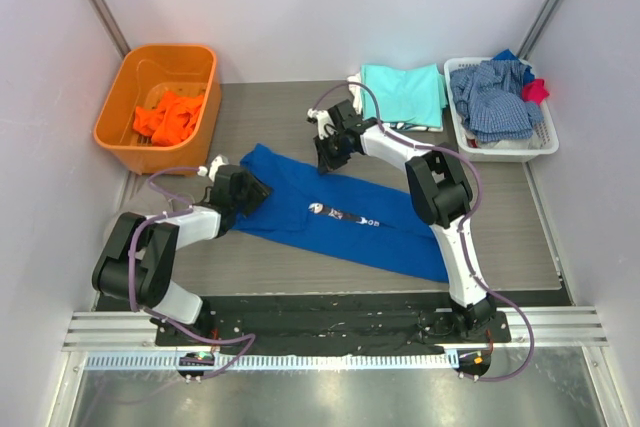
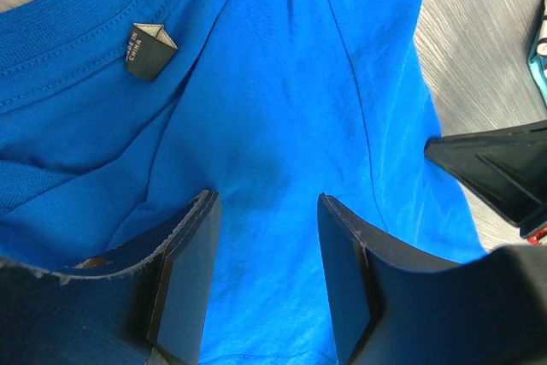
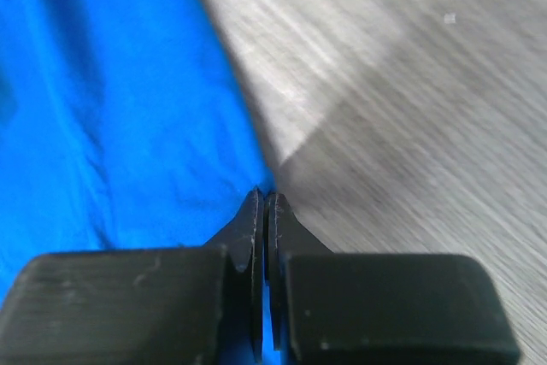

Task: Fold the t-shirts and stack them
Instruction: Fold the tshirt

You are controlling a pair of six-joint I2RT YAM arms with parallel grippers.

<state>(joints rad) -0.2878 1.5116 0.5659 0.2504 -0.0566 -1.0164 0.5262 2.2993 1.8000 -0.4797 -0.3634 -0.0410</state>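
Blue shirt (image 1: 330, 217) lies spread across the middle of the table (image 1: 270, 112), collar end by the left arm. We see the left jaws spread apart over the cloth just below the collar label (image 2: 149, 49) (touching it or not, we cannot tell). The right jaws are pressed together, pinching the shirt's far edge. An aqua shirt (image 1: 403, 95) lies at the back, an orange shirt (image 1: 168, 117) in the bin (image 1: 210, 97).

A small dark neck tag (image 2: 150, 50), sewn inside the collar of the royal blue t-shirt (image 2: 282, 126), carries pale lettering that reads "MADE IN CHINA". It runs sideways in the left wrist view. The shirt's white-and-dark chest print (image 1: 340, 214) is too small to read from above.
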